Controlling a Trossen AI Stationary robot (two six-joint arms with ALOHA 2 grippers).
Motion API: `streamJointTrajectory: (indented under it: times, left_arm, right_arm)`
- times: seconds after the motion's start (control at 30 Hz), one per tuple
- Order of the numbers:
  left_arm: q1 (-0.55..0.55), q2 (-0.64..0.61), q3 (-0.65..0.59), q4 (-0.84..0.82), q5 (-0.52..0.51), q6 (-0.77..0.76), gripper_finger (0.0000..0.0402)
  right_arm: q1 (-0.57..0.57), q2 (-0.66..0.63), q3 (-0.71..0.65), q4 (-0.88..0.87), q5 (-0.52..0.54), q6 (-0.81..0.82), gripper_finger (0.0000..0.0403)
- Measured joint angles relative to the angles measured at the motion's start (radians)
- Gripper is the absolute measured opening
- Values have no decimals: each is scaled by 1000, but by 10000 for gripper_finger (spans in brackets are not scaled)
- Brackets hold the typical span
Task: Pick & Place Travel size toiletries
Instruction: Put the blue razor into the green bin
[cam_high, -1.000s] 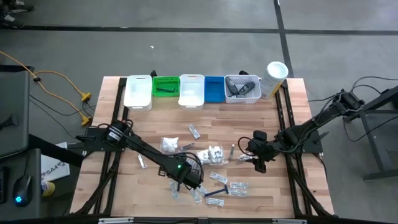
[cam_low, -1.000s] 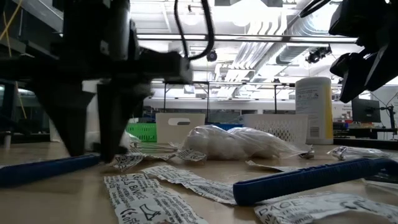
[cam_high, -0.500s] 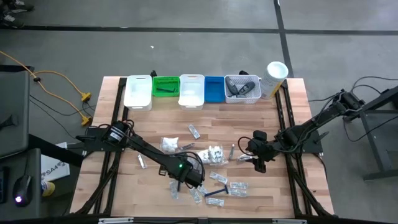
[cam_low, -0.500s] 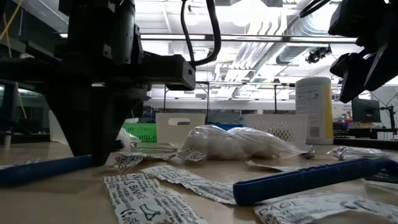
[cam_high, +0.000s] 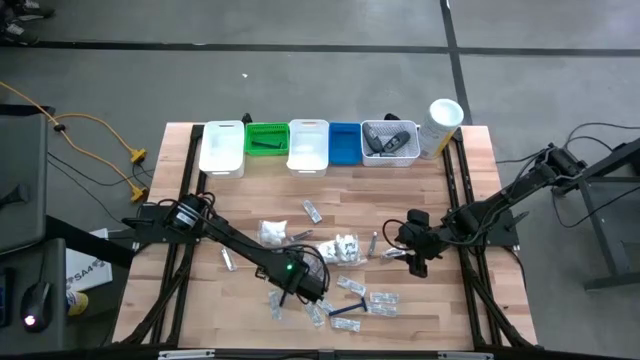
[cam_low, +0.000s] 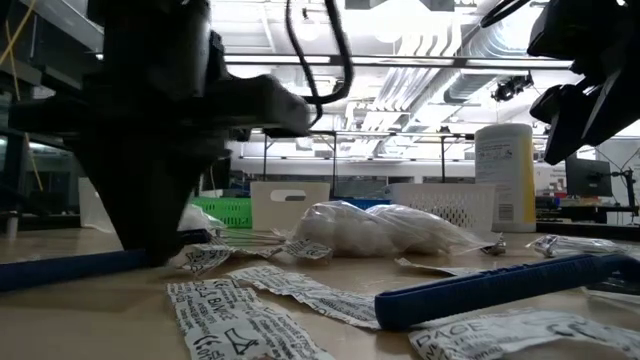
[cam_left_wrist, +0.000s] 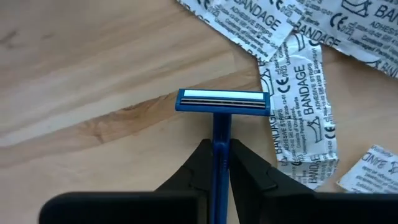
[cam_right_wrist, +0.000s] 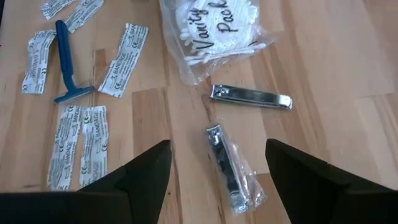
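Note:
My left gripper is down at the table's near middle, shut on a blue razor. The low view shows that razor running out from under the gripper along the wood. My right gripper hovers open right of the pile. In its wrist view the gripper stands over a bagged nail clipper, with a bare nail clipper and a "Vanity Pack" bag beyond. Bandage sachets and a second blue razor lie flat around them. My left gripper pinches the razor's handle between its two fingers, just behind the head. The fingers come from above, pointing nearly straight down, and stand across the level handle. The head points ahead of the fingertips, low over the wood; I cannot tell whether it touches.
Along the far edge stand a white bin, a green bin, another white bin, a blue bin and a mesh basket with dark items. A tall white canister stands at the far right. Bare wood lies at the left.
In the low view the left gripper's two fingers, first with a thin gap between them, have come together on the blue razor. The gripper has turned a little there and is blurred now. The right arm has kept still.

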Motion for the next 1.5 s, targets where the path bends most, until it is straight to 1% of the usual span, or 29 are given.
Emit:
streamJointTrajectory:
  times: [0.13, 0.23, 0.37, 0.43, 0.53, 0.63, 0.7, 0.8, 0.87, 1.03, 1.1, 1.2, 1.27, 1.33, 1.43, 1.5]
  left_arm:
    - [13, -82, -3, -151, -110, 42, 26]
    - [48, -156, -2, -279, -198, 82, 25]
    - [126, -263, -2, -366, -337, 211, 25]
    - [190, -310, 0, -422, -418, 307, 25]
    - [324, -349, 0, -486, -517, 485, 25]
    - [476, -379, 0, -470, -595, 683, 25]
    - [581, -380, 0, -416, -617, 829, 25]
    - [727, -378, 0, -306, -616, 1053, 25]
    - [810, -376, 0, -208, -596, 1206, 25]
    - [982, -372, 0, -40, -485, 1565, 25]
    - [1046, -372, 0, -4, -429, 1707, 25]
    - [1122, -365, 0, 20, -360, 1880, 25]
    - [1169, -347, 1, 22, -319, 1980, 25]
    - [1208, -326, 0, 21, -283, 2048, 25]
    - [1257, -297, 0, 31, -264, 2101, 25]
    - [1278, -278, 0, 55, -233, 2129, 25]
  right_arm:
    - [0, 0, 0, 8, 24, 0, 254]
    - [0, 0, 0, 15, 54, 0, 254]
    - [-1, 0, 0, 29, 91, -19, 254]
    - [-1, 0, 0, 33, 127, -33, 254]
    - [-4, 0, 0, 38, 202, -50, 254]
    - [-22, 0, 0, 39, 260, -54, 254]
    - [-39, 0, 0, 40, 274, -54, 254]
    - [-67, 0, 0, 41, 276, -56, 254]
    - [-85, 0, 0, 41, 274, -68, 254]
    - [-127, 0, 0, 42, 272, -102, 254]
    - [-143, 0, 0, 42, 265, -117, 254]
    - [-162, 0, 0, 42, 242, -141, 254]
    - [-175, 0, 0, 42, 242, -159, 254]
    - [-186, 0, 0, 42, 242, -174, 254]
    - [-206, 0, 0, 42, 242, -193, 254]
    - [-221, 0, 0, 42, 242, -206, 254]
